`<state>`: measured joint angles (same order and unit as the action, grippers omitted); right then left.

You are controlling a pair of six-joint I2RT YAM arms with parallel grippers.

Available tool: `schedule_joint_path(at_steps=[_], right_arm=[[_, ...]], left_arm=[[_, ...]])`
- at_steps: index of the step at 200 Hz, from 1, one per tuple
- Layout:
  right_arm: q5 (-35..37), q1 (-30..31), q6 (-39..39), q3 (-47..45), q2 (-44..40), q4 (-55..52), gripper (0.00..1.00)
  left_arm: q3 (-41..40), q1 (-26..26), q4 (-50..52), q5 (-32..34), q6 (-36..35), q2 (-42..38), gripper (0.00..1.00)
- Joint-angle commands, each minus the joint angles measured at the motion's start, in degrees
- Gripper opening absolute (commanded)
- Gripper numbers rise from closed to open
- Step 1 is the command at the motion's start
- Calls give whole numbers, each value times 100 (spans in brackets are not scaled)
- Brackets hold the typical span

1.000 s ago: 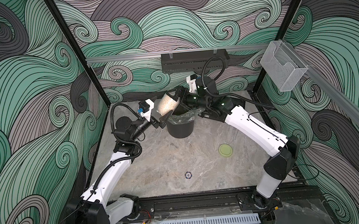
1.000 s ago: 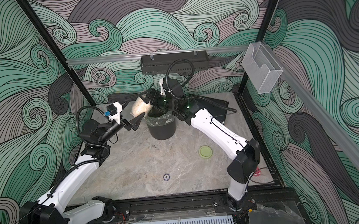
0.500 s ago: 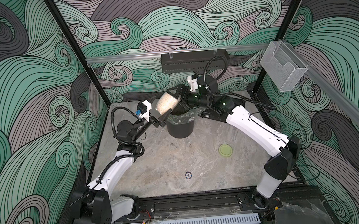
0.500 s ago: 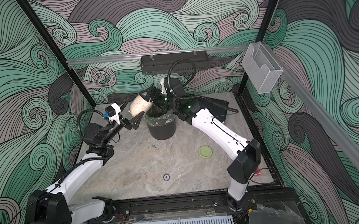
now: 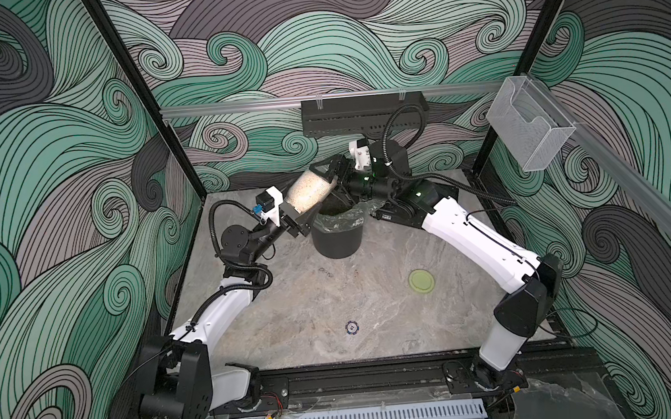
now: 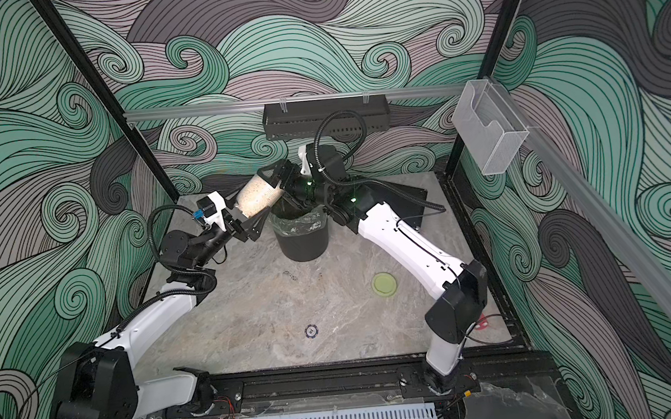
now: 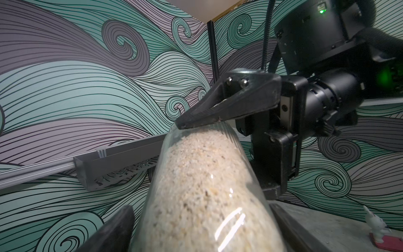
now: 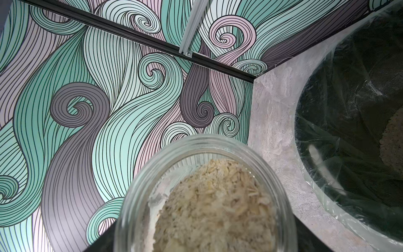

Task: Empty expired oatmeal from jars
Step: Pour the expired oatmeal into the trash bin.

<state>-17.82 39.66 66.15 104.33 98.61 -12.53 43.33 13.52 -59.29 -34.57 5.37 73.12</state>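
While right gripper [image 5: 333, 176] clamps tilted jar [image 5: 310, 190] of oatmeal [image 8: 213, 207] upper left of bin [image 5: 338, 241], left gripper [image 5: 298, 221] flanks its lower end, grip unclear

Left arm [image 5: 215, 317]: extended toward the rear centre; left gripper [image 5: 302, 216] straddles lower end of tilted jar [image 5: 309, 189], contact indeterminate | Right arm [image 5: 473, 240]: extended inward; right gripper [image 5: 329, 178] clamps upper end.

The left arm [image 5: 219, 320] and the right arm [image 5: 477, 239] have white shells between black round joints. A black ribbed cable [image 5: 390, 131] loops near each wrist. On the right tool [image 5: 331, 180], a black wedge-shaped finger [image 7: 229, 102] carries two silver screws [image 7: 235, 81].
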Motion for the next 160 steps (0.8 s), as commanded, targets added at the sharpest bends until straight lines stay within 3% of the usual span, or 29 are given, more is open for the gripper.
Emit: schedule_joint_path(at_steps=[1,56,80,97,109,139,160], right_arm=[[-157,16,261,246,-71,1038,17],[-213,29,272,321,53,989,16],[-205,41,379,100,27,1167,16],[-231,43,382,64,44,1177,17],[-238,51,381,14,39,1153,21],[-209,44,328,-137,0,1019,46],[-186,49,338,-290,-41,1021,55]], left_arm=[[137,-51,-288,-170,148,8,89],[143,-51,-350,-104,192,-17,81],[191,-51,-248,-85,143,-69,71],[215,-51,-208,-64,111,-79,58],[228,-51,-188,-30,80,-89,51],[256,-61,-3,212,-62,-166,32],[309,-119,21,269,-9,-158,23]])
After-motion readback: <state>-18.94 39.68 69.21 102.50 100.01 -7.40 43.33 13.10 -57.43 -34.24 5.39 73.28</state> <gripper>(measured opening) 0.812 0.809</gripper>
